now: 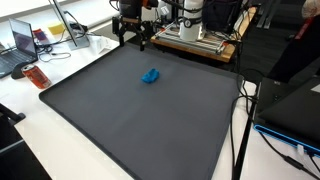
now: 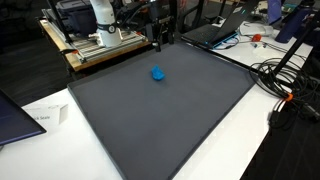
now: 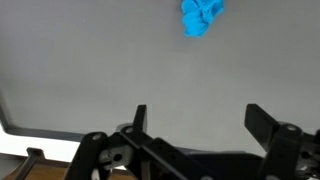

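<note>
A small crumpled blue object (image 1: 150, 76) lies on the dark grey mat (image 1: 150, 120), toward its far part; it also shows in an exterior view (image 2: 158, 73) and at the top of the wrist view (image 3: 200, 17). My gripper (image 1: 134, 38) hangs above the far edge of the mat, some way behind the blue object; it shows in an exterior view (image 2: 159, 38) too. In the wrist view its two fingers (image 3: 200, 115) stand wide apart with only bare mat between them. It is open and holds nothing.
The mat (image 2: 160, 110) covers a white table. Behind it stands the robot base on a wooden board (image 1: 200, 38). A laptop (image 1: 22, 40) and an orange object (image 1: 36, 76) sit beside the mat. Cables (image 2: 285, 85) and another laptop (image 2: 215, 30) lie at the side.
</note>
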Motion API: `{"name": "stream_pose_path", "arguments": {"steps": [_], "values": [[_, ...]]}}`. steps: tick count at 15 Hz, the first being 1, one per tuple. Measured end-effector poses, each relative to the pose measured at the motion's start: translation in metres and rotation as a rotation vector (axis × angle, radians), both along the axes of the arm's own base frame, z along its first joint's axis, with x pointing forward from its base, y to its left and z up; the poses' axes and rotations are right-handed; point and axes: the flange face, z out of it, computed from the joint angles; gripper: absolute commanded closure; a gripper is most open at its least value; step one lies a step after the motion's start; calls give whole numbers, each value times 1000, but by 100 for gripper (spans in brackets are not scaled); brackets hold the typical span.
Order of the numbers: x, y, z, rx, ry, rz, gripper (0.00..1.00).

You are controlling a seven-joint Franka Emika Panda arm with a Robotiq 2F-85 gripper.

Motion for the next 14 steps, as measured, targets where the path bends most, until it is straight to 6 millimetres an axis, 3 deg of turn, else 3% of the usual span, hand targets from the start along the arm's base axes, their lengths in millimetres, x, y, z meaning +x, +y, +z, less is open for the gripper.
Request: {"name": "stream_pose_path", "arguments": {"steps": [4, 8, 14], "values": [[3, 18, 16, -43, 173, -6, 0], [-8, 30, 28, -88, 304, -78, 0], [-19, 48, 24, -108, 364, -221, 0]]}}
